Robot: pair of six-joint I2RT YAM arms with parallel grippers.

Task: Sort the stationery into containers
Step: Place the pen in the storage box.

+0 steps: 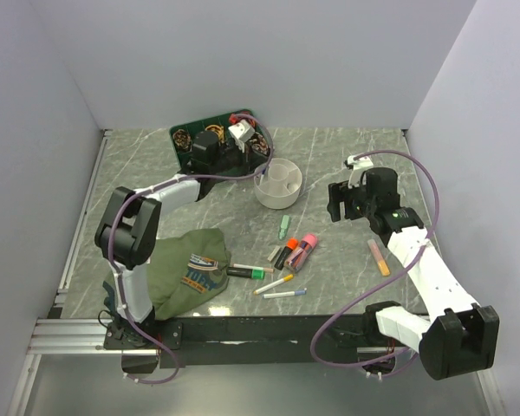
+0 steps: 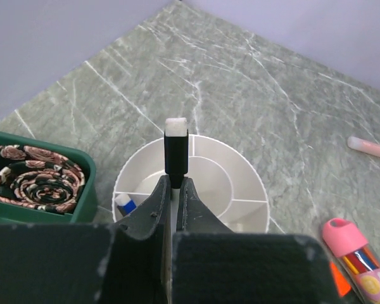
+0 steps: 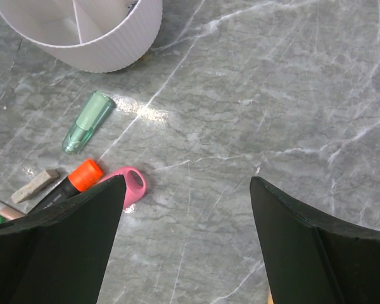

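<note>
Item: drop-off step. Your left gripper point(image 2: 173, 189) pinches a black marker point(image 2: 176, 151) over the white cup point(image 2: 250, 190) — next, lower and release into a compartment. Right gripper point(image 3: 187, 185): fingers spread, empty — near the orange marker point(image 3: 83, 176).

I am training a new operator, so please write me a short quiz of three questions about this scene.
1. True or false: the right gripper is open and holds nothing.
2. What does the left gripper hold? A) a black marker with a white end B) a pink highlighter C) a green pen
3. Fill in: the tray beside the white cup is ___ in colour.
Key: 1 true; 2 A; 3 green.
</note>
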